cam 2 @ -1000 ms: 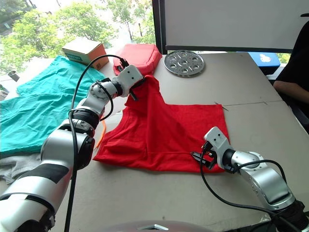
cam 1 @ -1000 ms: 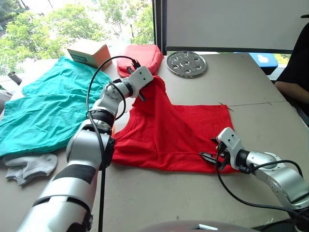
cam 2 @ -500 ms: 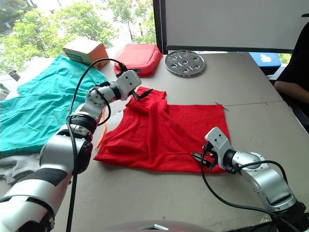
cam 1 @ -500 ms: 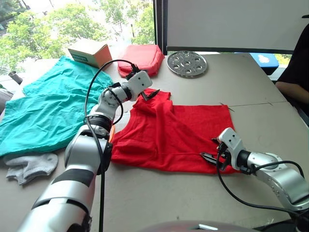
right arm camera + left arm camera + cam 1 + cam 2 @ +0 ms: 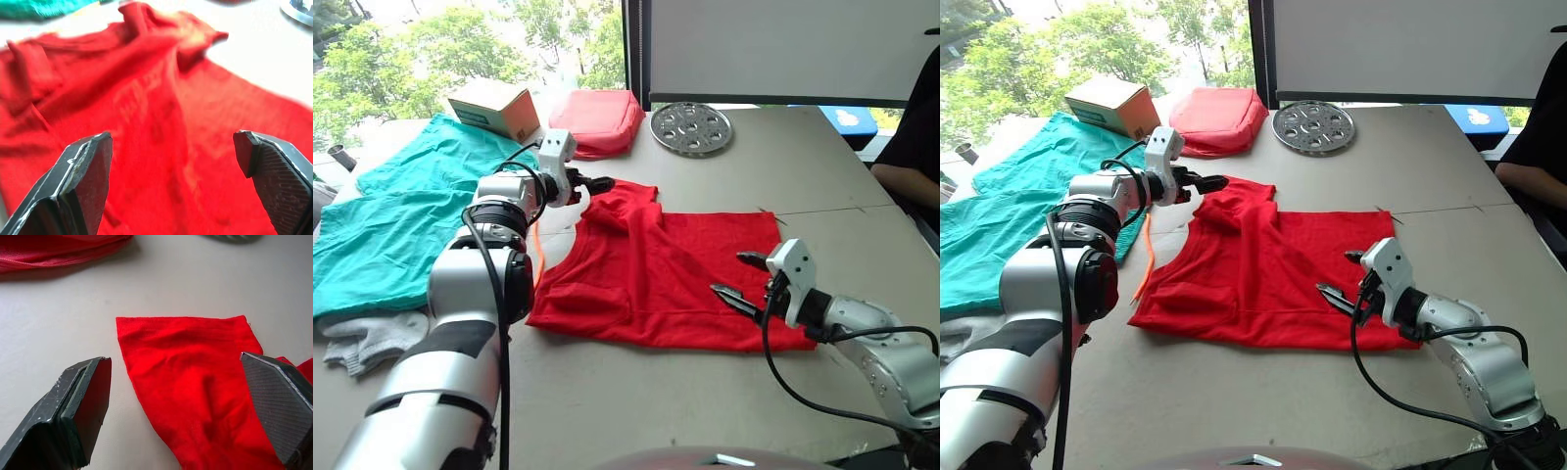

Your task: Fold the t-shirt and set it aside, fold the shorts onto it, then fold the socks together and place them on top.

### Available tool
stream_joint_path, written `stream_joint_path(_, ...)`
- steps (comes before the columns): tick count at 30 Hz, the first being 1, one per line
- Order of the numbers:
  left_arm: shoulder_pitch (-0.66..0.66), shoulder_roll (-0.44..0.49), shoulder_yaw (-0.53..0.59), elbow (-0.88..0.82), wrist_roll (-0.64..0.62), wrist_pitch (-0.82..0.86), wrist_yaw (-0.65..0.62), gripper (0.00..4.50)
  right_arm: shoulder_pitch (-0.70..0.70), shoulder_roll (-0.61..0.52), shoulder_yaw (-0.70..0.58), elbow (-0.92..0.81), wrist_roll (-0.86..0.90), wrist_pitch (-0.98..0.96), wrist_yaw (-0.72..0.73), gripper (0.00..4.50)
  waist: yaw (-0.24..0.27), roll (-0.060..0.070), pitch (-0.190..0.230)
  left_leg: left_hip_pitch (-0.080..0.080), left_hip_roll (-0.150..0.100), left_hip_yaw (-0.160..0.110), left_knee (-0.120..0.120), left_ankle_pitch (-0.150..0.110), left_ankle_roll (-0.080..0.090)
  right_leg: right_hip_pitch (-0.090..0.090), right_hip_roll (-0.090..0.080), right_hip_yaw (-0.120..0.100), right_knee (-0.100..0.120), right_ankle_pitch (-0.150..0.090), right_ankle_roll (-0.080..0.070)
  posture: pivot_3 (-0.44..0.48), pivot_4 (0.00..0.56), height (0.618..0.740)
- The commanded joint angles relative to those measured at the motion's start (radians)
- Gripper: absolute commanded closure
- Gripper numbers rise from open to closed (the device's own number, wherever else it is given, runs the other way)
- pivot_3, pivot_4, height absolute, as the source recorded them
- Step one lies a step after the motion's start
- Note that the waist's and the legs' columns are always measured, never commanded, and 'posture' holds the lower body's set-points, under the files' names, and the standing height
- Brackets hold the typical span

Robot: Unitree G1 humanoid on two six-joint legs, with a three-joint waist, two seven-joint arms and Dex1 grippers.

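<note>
The red t-shirt point(image 5: 656, 264) lies spread on the grey table point(image 5: 803, 166), with a bunched fold point(image 5: 622, 201) at its far left corner. My left gripper point(image 5: 595, 183) is open just left of that fold, holding nothing; in the left wrist view a flat red corner of cloth point(image 5: 186, 362) lies between its fingers. My right gripper point(image 5: 744, 279) is open just above the t-shirt's near right part point(image 5: 161, 112). The teal shorts point(image 5: 411, 215) lie at the far left, with their orange drawstring point(image 5: 536, 259) by the t-shirt's edge. The grey-white socks point(image 5: 372, 338) rest near the shorts' front edge.
At the table's far side stand a cardboard box point(image 5: 494, 106), a red padded pouch point(image 5: 599, 117) and a round perforated metal disc point(image 5: 691, 128). A person in black point(image 5: 911, 127) sits at the far right. A seam point(image 5: 822, 211) crosses the table's right half.
My left gripper opened, let go of the raised t-shirt corner, and drew back to the left; the cloth dropped onto the table. My right gripper rose slightly off the hem.
</note>
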Motion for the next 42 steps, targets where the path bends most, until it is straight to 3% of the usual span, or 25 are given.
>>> stream_joint_path(1,-0.01,0.005,0.036,-0.005,-0.029,0.046,0.03,0.01,-0.004,-0.017,-0.073,-0.091,0.047,-0.041,0.021,0.3,0.0,0.0,0.0,0.0,0.0,0.0,0.0,0.0,0.0,0.0,0.0,0.0,0.0,0.0,0.0,0.0,0.15,0.74)
stream_joint_path(10,-0.029,0.089,0.133,-0.006,-0.119,0.275,-0.011,0.01,0.022,-0.023,-0.077,-0.145,0.041,-0.051,0.005,0.3,-0.002,0.0,0.0,0.0,0.0,0.0,0.0,0.0,0.0,0.0,0.0,0.0,0.0,0.0,0.0,0.0,0.15,0.74)
stream_joint_path(14,-0.026,0.072,0.157,-0.007,-0.143,0.315,-0.005,0.01,0.02,-0.017,-0.066,-0.141,0.031,-0.058,0.0,0.3,0.004,0.0,0.0,0.0,0.0,0.0,0.0,0.0,0.0,0.0,0.0,0.0,0.0,0.0,0.0,0.0,0.15,0.74)
stream_joint_path(20,-0.019,0.003,0.175,0.003,-0.146,0.267,0.04,0.01,0.025,-0.016,-0.058,-0.147,0.017,-0.063,-0.009,0.3,-0.001,0.0,0.0,0.0,-0.001,0.0,0.0,0.0,0.0,0.0,-0.001,0.001,0.0,0.0,0.0,0.0,0.15,0.74)
stream_joint_path(30,-0.026,-0.042,0.258,0.026,-0.173,0.126,0.224,0.01,0.068,-0.016,-0.06,-0.198,0.014,-0.047,-0.043,0.3,0.0,-0.001,0.0,0.001,0.0,0.0,0.0,0.0,0.0,0.0,0.0,0.001,0.001,0.0,0.0,0.0,0.15,0.74)
stream_joint_path(35,-0.023,-0.045,0.253,0.025,-0.157,0.108,0.195,2.12,0.081,-0.018,-0.063,-0.208,0.017,-0.043,-0.054,0.3,0.0,-0.001,0.0,0.001,-0.001,0.001,0.0,0.0,0.0,0.0,-0.001,0.001,0.0,0.0,0.0,0.0,0.15,0.74)
stream_joint_path(38,-0.014,-0.03,0.248,0.023,-0.155,0.118,0.167,3.72,0.083,-0.021,-0.066,-0.207,0.022,-0.044,-0.055,0.3,0.0,-0.001,0.0,0.001,-0.001,0.001,0.0,0.0,0.0,0.0,0.0,0.001,0.0,0.0,0.0,0.0,0.15,0.74)
stream_joint_path(40,-0.008,-0.018,0.252,0.021,-0.158,0.125,0.152,4.45,0.078,-0.023,-0.068,-0.2,0.025,-0.043,-0.052,0.3,-0.001,-0.001,0.0,0.001,-0.001,0.001,0.0,0.0,0.0,0.0,0.0,0.001,0.0,0.0,0.0,0.0,0.15,0.74)
stream_joint_path(42,-0.005,-0.002,0.249,0.018,-0.157,0.133,0.132,4.45,0.066,-0.026,-0.068,-0.19,0.03,-0.04,-0.046,0.3,-0.001,-0.001,0.0,0.001,-0.001,0.001,0.0,0.0,0.0,0.0,0.0,0.001,0.0,0.0,0.0,0.0,0.15,0.74)
